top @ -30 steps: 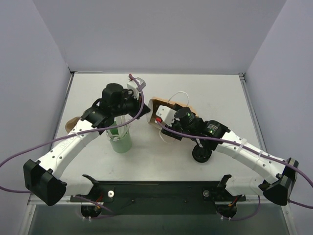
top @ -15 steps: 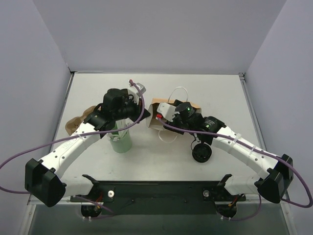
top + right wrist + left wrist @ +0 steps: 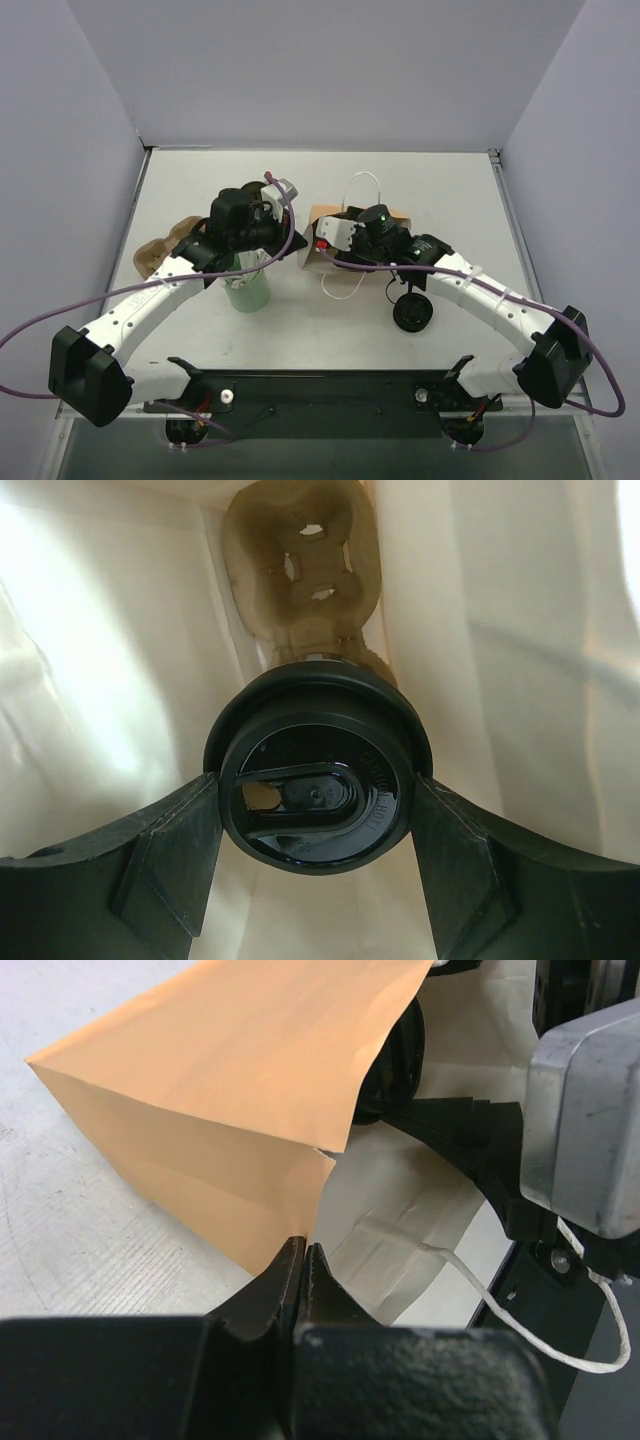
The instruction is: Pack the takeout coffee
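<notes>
The takeout coffee (image 3: 315, 780), a black cup seen from above with a black sip lid on it, hangs inside the brown paper bag (image 3: 220, 1080). My right gripper (image 3: 315, 802) is shut on it, one finger on each side of the rim. A moulded cardboard cup carrier (image 3: 305, 550) lies at the bag's bottom, below the cup. My left gripper (image 3: 303, 1252) is shut on the bag's mouth edge at its corner. From above, the bag (image 3: 400, 214) stands mid-table and the right wrist hides the cup.
A green cup (image 3: 248, 292) stands under the left arm. A black round item (image 3: 412, 315) sits on the table in front of the right forearm. A brown cardboard piece (image 3: 155, 256) lies at the left. The bag's white string handles (image 3: 362, 180) loop outward.
The right arm has shifted slightly and stayed at the bag with the cup. The bag has straightened and its handle loop has risen. The left gripper keeps its hold and has shifted slightly.
</notes>
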Controlling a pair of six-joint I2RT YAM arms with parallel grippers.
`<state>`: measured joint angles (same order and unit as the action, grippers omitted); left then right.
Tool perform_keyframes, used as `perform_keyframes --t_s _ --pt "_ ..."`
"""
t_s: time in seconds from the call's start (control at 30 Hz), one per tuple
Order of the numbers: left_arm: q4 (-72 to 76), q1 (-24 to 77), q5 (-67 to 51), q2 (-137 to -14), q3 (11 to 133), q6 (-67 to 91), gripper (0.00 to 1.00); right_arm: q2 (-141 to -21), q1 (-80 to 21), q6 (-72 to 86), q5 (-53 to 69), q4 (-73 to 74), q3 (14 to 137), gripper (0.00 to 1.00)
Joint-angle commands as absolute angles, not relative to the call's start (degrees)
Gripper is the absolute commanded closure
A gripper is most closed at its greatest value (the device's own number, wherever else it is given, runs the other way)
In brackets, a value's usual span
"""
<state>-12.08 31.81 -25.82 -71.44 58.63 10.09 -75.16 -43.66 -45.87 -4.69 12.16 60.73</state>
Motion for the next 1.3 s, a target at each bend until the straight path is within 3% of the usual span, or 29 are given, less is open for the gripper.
perform_keyframes --t_s 0.0,0.3,0.7,1.27 --pt "-7.4 31.7 -28.7 -69.0 57.7 10.1 1.00 -75.9 -42.5 -49.9 -2.4 11.1 62.6 0.44" --pt "-6.2 31.6 -27.8 -68.2 56.2 9.9 1.00 -77.1 -41.9 -55.4 -1.9 17.0 68.1 0.45" --pt "1.8 31.6 -23.9 -68.3 54.2 17.7 1.00 -78.7 -41.0 -61.3 -0.5 16.2 64.2 0.49" --pt "7.8 30.0 -32.6 -70.4 51.5 14.1 1.00 -79.0 -38.8 -64.5 1.7 14.0 67.9 0.50"
